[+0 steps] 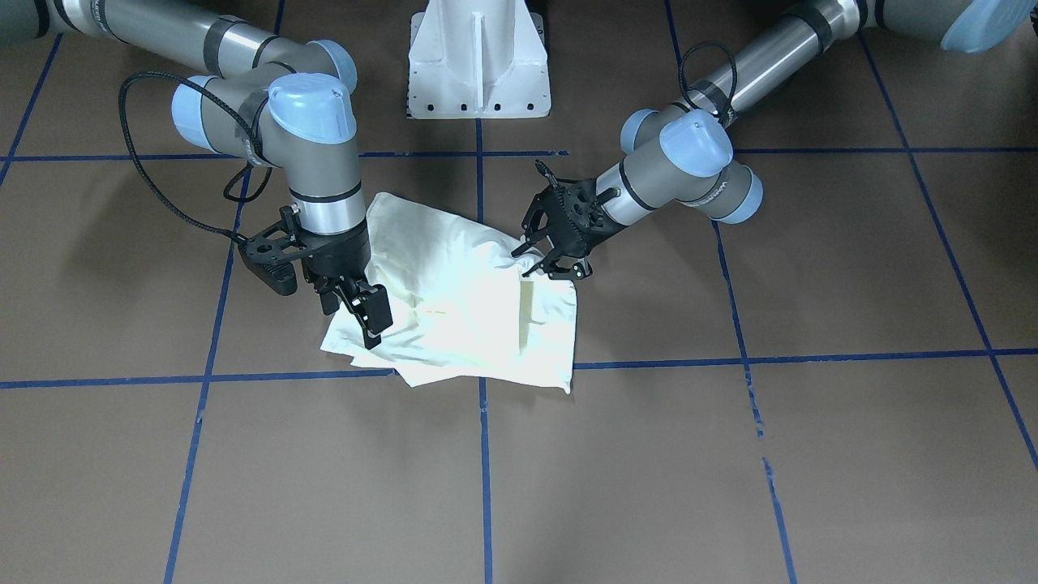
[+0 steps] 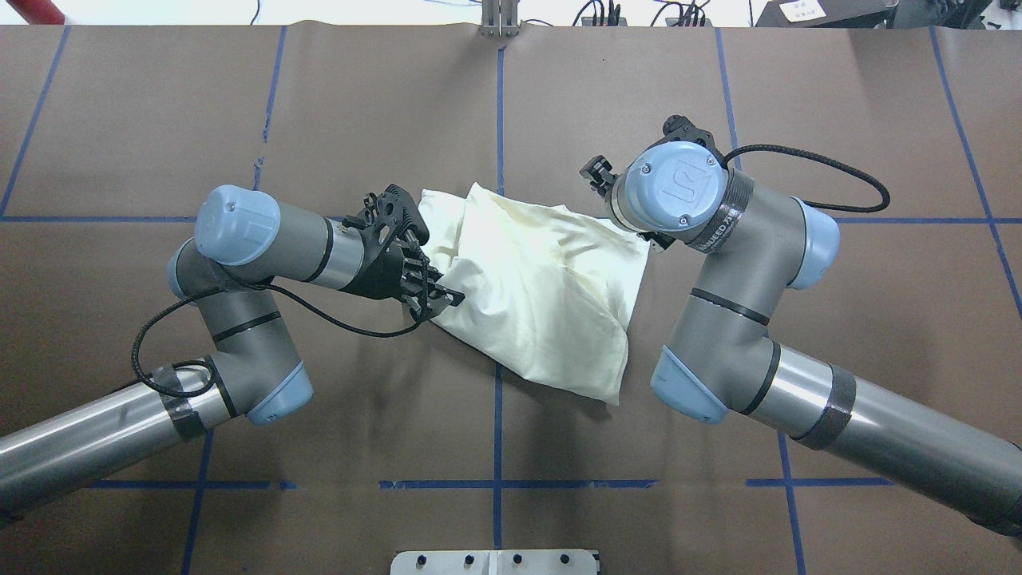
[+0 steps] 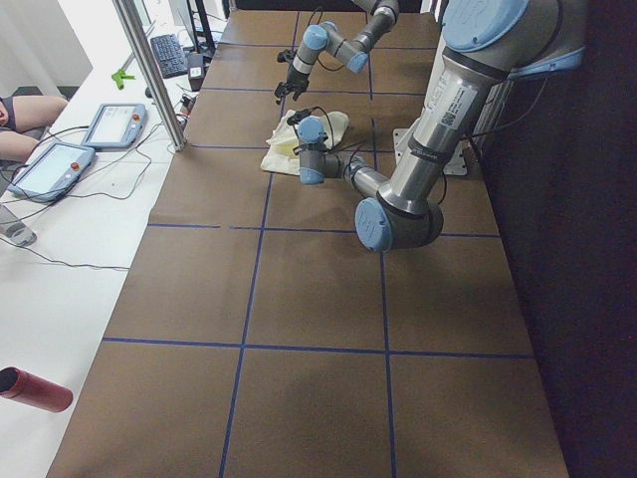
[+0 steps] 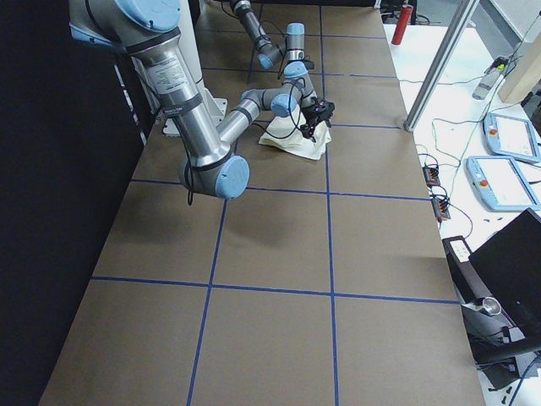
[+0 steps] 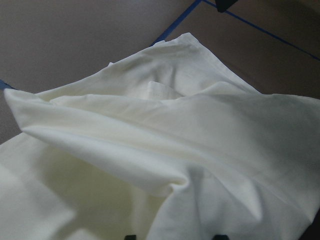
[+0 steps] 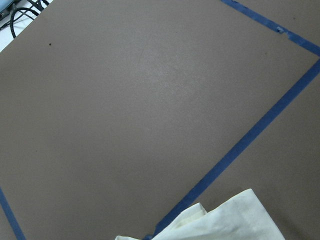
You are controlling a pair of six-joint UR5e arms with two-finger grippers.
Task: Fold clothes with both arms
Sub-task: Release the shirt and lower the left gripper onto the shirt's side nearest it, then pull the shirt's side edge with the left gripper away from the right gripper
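Because the shirt [image 1: 470, 300] lay bunched mid-table (plain side up), I had the left gripper [image 1: 542, 251] closing on its edge, while the right gripper [image 1: 357, 312] hovered open near the opposite corner.

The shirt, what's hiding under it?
The shirt lies bunched on the brown table, covering a crossing of blue tape lines. Anything else underneath, and its print, is covered.

Light: even overhead light is falling, soft shadows | Glare: shirt [image 1: 470, 300] is bleaching out in front view | Blur: left wrist view is looking soft
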